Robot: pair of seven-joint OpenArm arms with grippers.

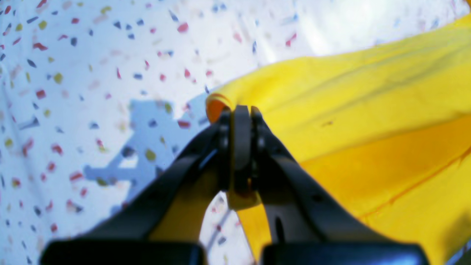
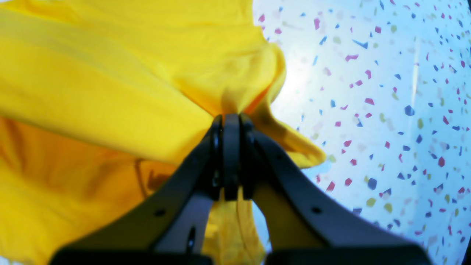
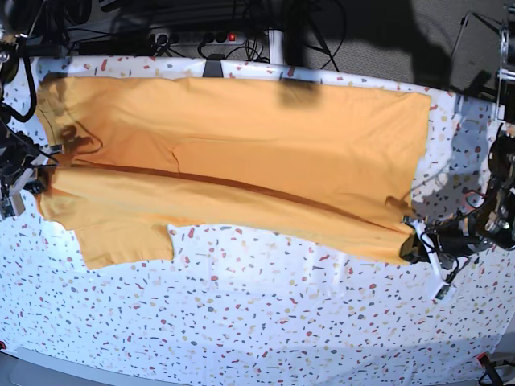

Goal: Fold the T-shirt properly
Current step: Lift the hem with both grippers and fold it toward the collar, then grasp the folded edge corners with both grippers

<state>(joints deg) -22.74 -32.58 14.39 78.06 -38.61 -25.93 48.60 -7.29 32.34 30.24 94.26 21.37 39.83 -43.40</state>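
Shirt [image 3: 241, 137] lies spread across the far half of the cloth [image 3: 265, 322], long axis left to right in base view, one sleeve [image 3: 129, 241] sticking out toward the near edge. A lengthwise crease runs through the middle, near strip raised off the table

Left gripper [image 1: 241, 110] pinched tight on the shirt's edge, fabric bunched between the closed jaws; in base view it sits at the near right corner. Right gripper [image 2: 231, 119] also clamped shut on a gathered bit of shirt, at the left end by the crease line. Both wrist views show cloth hanging from the tips, so both hold

Step in hand, my read: lengthwise fold, carrying the near edge over toward the far edge

To do it well:
- lift both ends level, same height, so the strip doesn't sag in the middle
- move both arms together at matching pace, keep light tension along the edge, not so much it drags the whole shirt
- land the carried edge parallel to the far hem, corners matched
- watch the sleeve, it probably needs tucking or it'll poke out
- release only once fabric rests flat

Risk: the thin pinch slipping, uneven pull skewing the crease
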